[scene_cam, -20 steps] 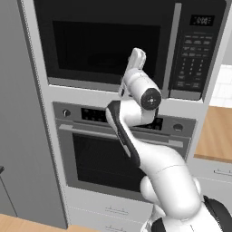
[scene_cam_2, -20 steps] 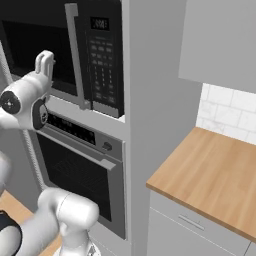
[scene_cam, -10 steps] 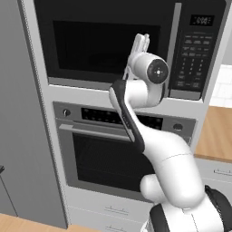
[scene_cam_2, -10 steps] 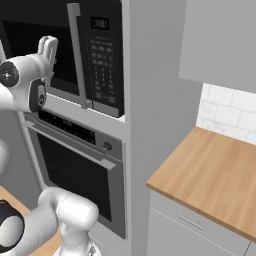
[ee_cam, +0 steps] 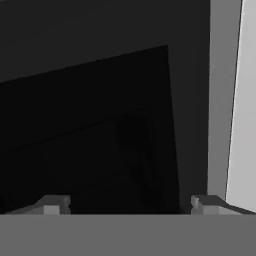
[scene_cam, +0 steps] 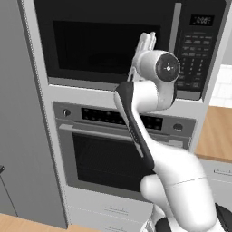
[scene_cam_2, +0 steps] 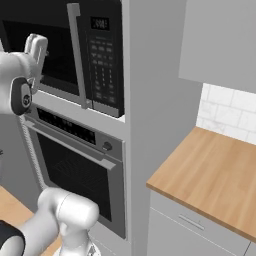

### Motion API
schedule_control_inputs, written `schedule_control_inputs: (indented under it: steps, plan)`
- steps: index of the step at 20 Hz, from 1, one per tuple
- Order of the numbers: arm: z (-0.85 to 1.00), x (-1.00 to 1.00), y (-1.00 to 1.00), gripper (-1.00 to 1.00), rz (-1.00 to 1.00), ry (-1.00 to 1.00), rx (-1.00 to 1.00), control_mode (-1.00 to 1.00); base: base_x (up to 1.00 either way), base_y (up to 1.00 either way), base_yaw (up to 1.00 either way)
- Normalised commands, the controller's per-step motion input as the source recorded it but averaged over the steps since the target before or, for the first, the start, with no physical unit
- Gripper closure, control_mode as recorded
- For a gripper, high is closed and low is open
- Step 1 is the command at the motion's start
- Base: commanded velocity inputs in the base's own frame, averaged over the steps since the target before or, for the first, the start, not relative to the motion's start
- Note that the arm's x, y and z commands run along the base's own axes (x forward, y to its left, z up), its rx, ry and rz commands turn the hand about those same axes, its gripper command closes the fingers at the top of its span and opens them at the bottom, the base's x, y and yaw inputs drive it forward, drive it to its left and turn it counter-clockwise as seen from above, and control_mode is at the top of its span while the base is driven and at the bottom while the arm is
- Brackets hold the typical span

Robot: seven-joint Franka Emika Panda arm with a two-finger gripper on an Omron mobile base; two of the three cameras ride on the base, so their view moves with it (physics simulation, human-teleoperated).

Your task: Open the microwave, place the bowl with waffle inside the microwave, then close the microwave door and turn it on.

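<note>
The microwave (scene_cam: pixel 104 45) sits built into the white cabinet wall, its door (scene_cam_2: pixel 57 47) closed and its window dark. A vertical grey bar handle (scene_cam: pixel 176 27) stands beside the black keypad (scene_cam: pixel 197 54). My gripper (scene_cam: pixel 147 41) is raised in front of the door, just left of the handle (scene_cam_2: pixel 77 55), pointing at the glass. In the hand view the gripper (ee_cam: pixel 130 205) is open, its fingertips (ee_cam: pixel 52 204) wide apart with nothing between them, close to the dark door (ee_cam: pixel 100 100). The bowl with waffle is out of view.
An oven (scene_cam: pixel 113 149) with a horizontal handle sits directly below the microwave. A wooden counter (scene_cam_2: pixel 215 175) lies to the right, under a grey upper cabinet (scene_cam_2: pixel 220 40). A tall grey panel (scene_cam: pixel 18 113) stands to the left.
The arm has lifted the gripper up and slightly right, back away from the microwave door and its handle.
</note>
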Motion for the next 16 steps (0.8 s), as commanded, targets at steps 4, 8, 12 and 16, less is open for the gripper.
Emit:
schedule_control_inputs:
  steps: [4,8,12,16]
  plan:
    - [0.1,-0.98,-0.03,-1.0,0.0,0.01,0.0,-1.0,0.0,0.0,0.0]
    - [0.0,-0.64,-0.01,1.0,-0.01,0.18,-0.11,-1.0,0.0,0.0,0.0]
    - [0.0,-0.37,0.0,1.0,0.0,0.31,-0.27,-1.0,0.0,0.0,0.0]
    - [0.0,-0.13,-0.05,1.0,0.0,0.34,-0.37,-1.0,0.0,0.0,0.0]
